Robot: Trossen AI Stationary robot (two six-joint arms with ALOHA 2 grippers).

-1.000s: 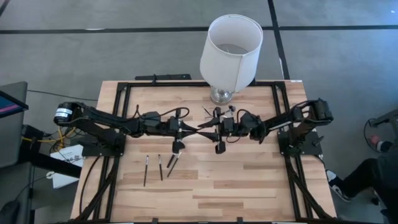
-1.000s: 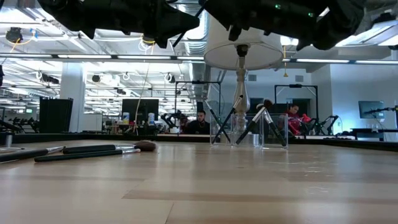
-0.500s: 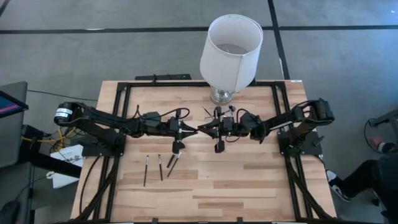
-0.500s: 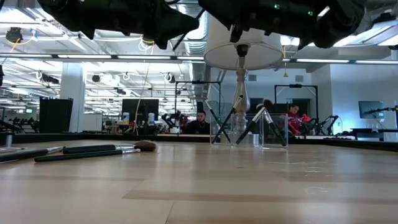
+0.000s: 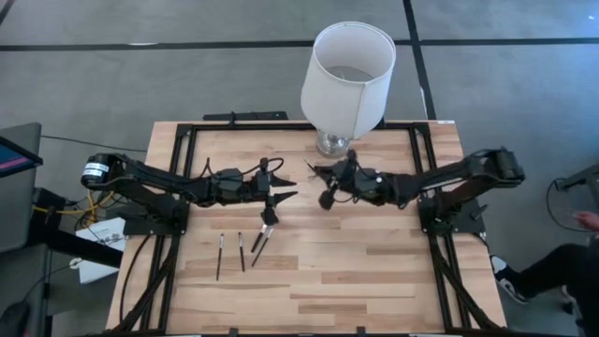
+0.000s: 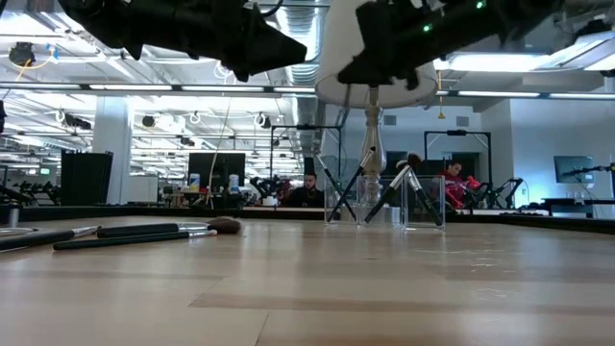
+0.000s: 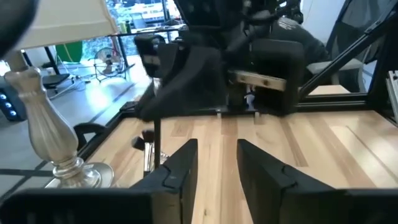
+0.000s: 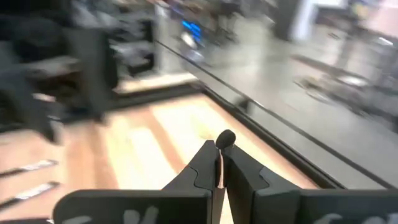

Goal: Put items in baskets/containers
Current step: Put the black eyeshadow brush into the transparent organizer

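Observation:
Four slim dark brushes (image 5: 241, 251) lie flat on the wooden table near the left; the low view shows them (image 6: 144, 231) lying side by side. A clear container (image 6: 423, 202) stands by the lamp base with brushes (image 6: 399, 187) leaning in it. My left gripper (image 5: 292, 187) hovers open at mid-table, nothing between its fingers (image 7: 186, 168). Just to its right, my right gripper (image 5: 318, 174) is shut on a thin brush, above the table near the lamp base. My right gripper pinches a thin brush between its two fingers (image 8: 205, 165). A small round dark end (image 8: 225, 138) sticks out just past the fingertips; the fingers hide the rest. They reach in nearly level from the table's right, and the brush is lifted clear of the table.
A tall lamp with a white shade (image 5: 348, 65) and a glass base (image 5: 332, 142) stands at the far middle edge, close to my right gripper. A black frame (image 5: 178, 178) borders the table. People sit in the room beyond (image 6: 307, 187).
The two grippers met fingertip to fingertip at mid-table. My left gripper has opened and let go. My right gripper has shut, drawn back toward the table's right and swung its fingers toward the far edge and the lamp base.

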